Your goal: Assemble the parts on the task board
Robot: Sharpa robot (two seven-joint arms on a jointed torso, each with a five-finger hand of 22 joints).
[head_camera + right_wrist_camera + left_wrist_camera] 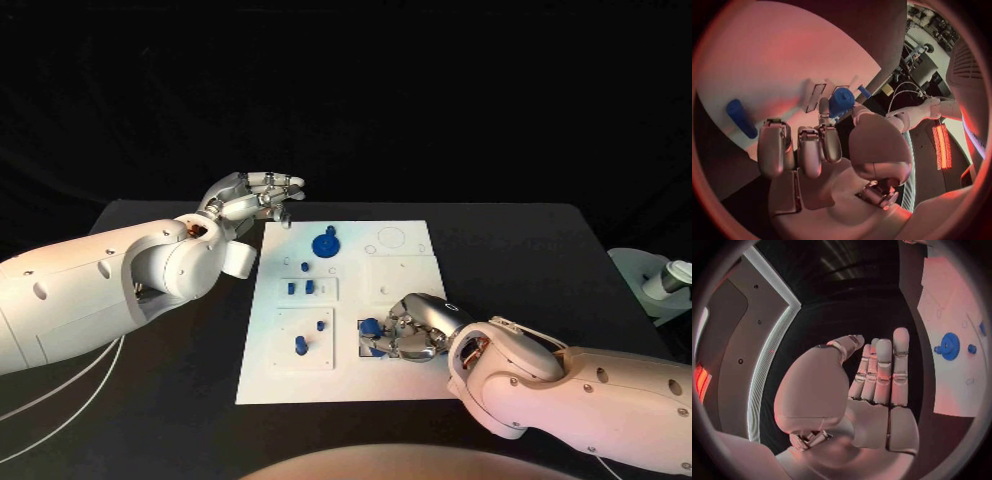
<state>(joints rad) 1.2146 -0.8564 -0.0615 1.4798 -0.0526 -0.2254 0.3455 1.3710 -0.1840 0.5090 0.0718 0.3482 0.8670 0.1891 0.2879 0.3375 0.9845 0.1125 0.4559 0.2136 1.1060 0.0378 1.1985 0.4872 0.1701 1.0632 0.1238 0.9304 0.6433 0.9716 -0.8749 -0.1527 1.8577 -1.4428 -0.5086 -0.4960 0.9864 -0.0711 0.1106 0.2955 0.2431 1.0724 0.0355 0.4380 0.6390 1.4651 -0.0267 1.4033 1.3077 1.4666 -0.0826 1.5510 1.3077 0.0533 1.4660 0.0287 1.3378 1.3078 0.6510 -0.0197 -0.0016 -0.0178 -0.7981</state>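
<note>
Your right hand [408, 332] grips a blue part [371, 327] over the task board [411, 380], near its front edge. Your left hand [257, 197] hovers released beside the board's far-left corner. Several parts, including a gear [327, 243], look seated; assembly seems unfinished.

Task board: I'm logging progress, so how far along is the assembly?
Partly done. A blue gear already sits at the far end of the task board. In hand: the right hand holds a blue part over the near end. Left: small blue pieces mid-board. The left hand holds nothing.
</note>
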